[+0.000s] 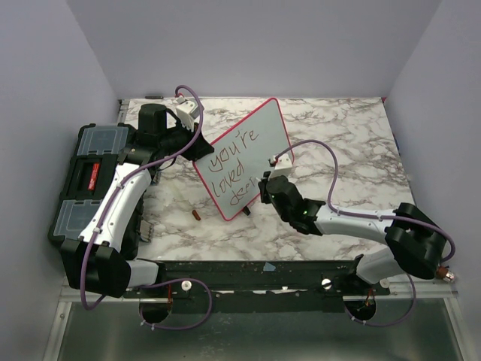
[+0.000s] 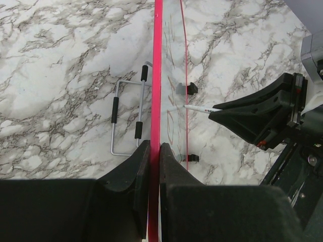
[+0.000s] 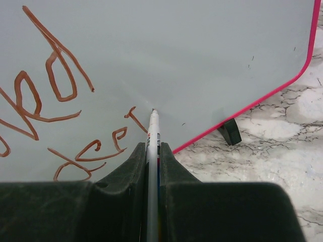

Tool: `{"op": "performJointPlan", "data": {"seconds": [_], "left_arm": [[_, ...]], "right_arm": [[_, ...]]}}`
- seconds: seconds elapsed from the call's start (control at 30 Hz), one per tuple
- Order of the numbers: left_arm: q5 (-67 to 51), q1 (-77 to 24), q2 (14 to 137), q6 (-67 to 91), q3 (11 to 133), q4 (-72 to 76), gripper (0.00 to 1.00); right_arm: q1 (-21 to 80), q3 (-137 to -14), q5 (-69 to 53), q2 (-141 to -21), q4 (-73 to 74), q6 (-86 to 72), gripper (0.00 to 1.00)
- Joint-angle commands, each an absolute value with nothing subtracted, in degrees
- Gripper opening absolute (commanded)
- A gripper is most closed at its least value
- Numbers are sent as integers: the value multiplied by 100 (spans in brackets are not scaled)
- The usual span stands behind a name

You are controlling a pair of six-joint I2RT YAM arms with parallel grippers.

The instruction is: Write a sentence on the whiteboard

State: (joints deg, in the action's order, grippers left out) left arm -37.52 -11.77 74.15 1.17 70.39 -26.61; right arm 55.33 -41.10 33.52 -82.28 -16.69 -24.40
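Marble table (image 1: pixel 353 150): left fingers (image 2: pixel 133 169) clamp whiteboard (image 1: pixel 259 139) rim; right fingers (image 3: pixel 132 169) pinch marker (image 3: pixel 153 131), indistinct overhead.

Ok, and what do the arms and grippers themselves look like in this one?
The left arm and right arm have white link shells and bulky black joints, each with a purple cable looping alongside. The left gripper and right gripper have matte black, wedge-shaped fingers.
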Motion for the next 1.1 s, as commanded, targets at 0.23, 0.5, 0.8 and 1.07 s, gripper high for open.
{"op": "performJointPlan", "data": {"seconds": [0.23,0.5,0.8,1.07], "left_arm": [[-3622,-1222,7321,-169,7084,-2751,0],[-3621,-1227,7308,-170,7085,-2751,0],[-3621,-1222,7303,-170,7080,-2749,0],[-3621,-1227,7260,-159,7066,-2728,0]], "right_arm": [[5521,-4127,2875,-8353,-1667,-2595,1],[5520,-4127,2469,-8297,-1732,-2569,1],[5524,-3993,2322,-8073,-1740,-2530,1],[5521,-3916,2606,-7278,-1380,-2384,1]]}}
